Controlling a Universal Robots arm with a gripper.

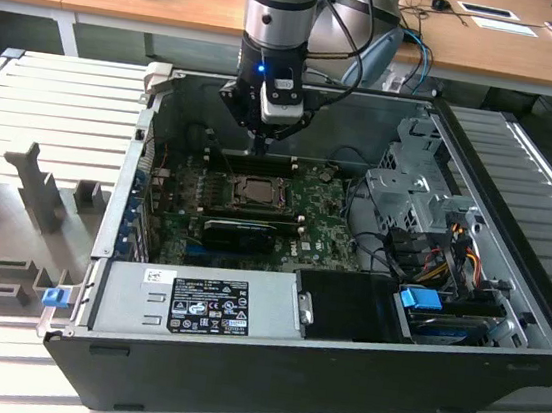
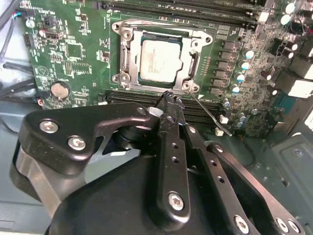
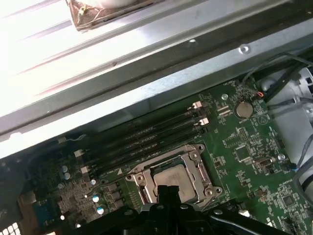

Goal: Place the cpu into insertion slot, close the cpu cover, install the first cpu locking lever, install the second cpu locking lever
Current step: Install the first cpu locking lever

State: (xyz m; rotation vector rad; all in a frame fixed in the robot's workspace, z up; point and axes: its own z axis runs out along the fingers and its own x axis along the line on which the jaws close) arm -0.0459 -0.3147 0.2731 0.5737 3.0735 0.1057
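Pincer tips pressed together right at the cpu cover corner, I guess to shove the locking lever; cpu sits inside.

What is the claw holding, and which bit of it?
Nothing that I can see. The claw is shut, its tips beside the edge of the cpu cover; the cpu sits inside that cover's window.

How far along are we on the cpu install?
Done: the cpu lies silver face up with the cpu cover closed over it. In hand: the gripper sits at the cover's corner, beside a thin locking lever that sticks out at an angle, unlatched. Left: that lever; the other lever lies along the opposite edge, latching unclear.
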